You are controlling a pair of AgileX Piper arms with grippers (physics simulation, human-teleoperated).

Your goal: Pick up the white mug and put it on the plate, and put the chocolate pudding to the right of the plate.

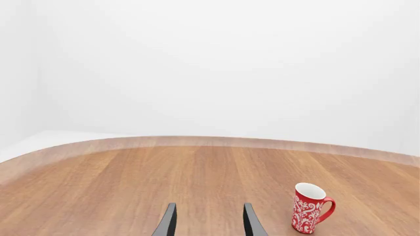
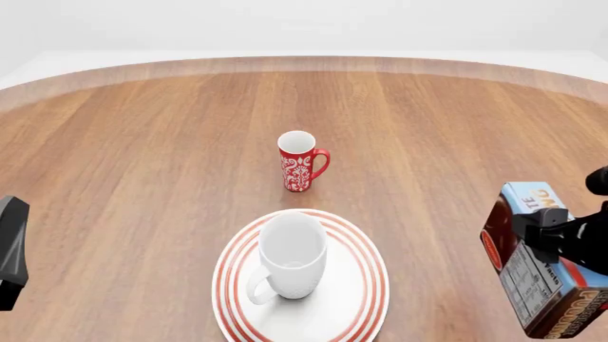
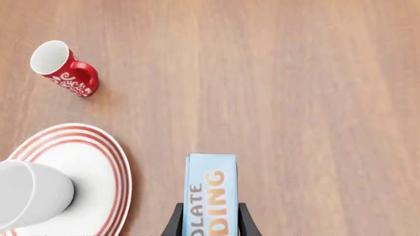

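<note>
From my left wrist camera I see my left tool (image 1: 210,221) with its two dark fingers (image 1: 168,222) spread apart and nothing between them, hanging over the bare wooden desk (image 1: 164,177). The red mug (image 1: 310,208) stands upright on the desk off to one side of the fingers, well clear of them.

In the front view the white mug (image 2: 290,257) stands upright on the plate (image 2: 357,303), its handle turned toward my side and to the left. The red mug (image 2: 300,161) stands just beyond the plate, apart from its rim, handle to the right. At the left edge only a dark part of my left arm (image 2: 11,249) shows. At the right edge my right tool (image 2: 551,239) clamps the chocolate pudding (image 2: 532,285), which is tilted and lies to the right of the plate, well apart from it; I cannot tell whether the box touches the desk.

From my right wrist camera my right tool (image 3: 208,219) has its fingers (image 3: 174,221) closed against both sides of the chocolate pudding (image 3: 210,191), its blue face with orange lettering toward the lens. The plate (image 3: 105,162) lies beside the box, not touching it, with the white mug (image 3: 33,194) on it, and the red mug (image 3: 66,69) stands farther off on the desk
</note>
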